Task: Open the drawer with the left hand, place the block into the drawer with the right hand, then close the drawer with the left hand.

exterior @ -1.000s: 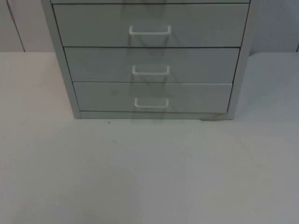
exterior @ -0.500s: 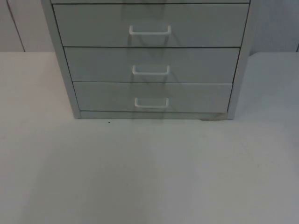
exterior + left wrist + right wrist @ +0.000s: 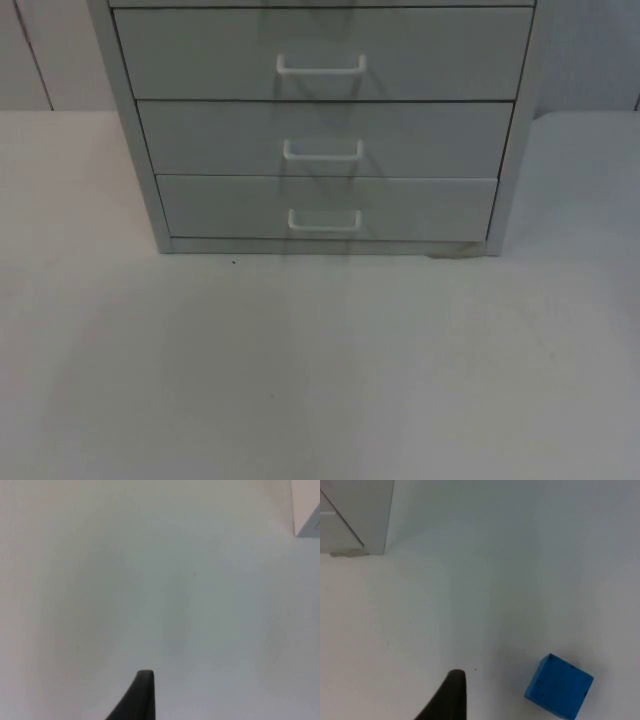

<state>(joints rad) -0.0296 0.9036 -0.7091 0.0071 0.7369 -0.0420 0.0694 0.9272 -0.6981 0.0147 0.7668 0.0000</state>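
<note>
White tabletop [image 3: 320, 370]: bare surface across the top view; runs back to the grey wall [image 3: 40, 50].
Cabinet [image 3: 140, 200]: grey, stands at the back middle of the tabletop against the wall; a front corner of it also shows in the left wrist view [image 3: 307, 515] and in the right wrist view [image 3: 355, 515].
Top drawer [image 3: 320, 52]: shut, flush with the cabinet frame, white handle [image 3: 321, 66] in the middle.
Middle drawer [image 3: 325, 138]: shut, white handle [image 3: 323, 150] centred.
Bottom drawer [image 3: 325, 207]: shut, white handle [image 3: 325, 221] centred; small dark scuff on the tabletop just by the cabinet's front right foot.
Block [image 3: 559, 686]: blue cube, sits on the tabletop in the right wrist view, well apart from the cabinet corner, near the right hand's fingertip [image 3: 451, 692] but not touching it; nothing holds it.
Left hand [image 3: 141, 692]: one black fingertip shows over bare tabletop, well apart from the cabinet corner; cannot tell whether its fingers are apart or together; touches nothing seen.
Right hand [image 3: 451, 692]: one black fingertip over the tabletop, block just off to one side of it; cannot tell whether its fingers are apart or together; grips nothing seen.
</note>
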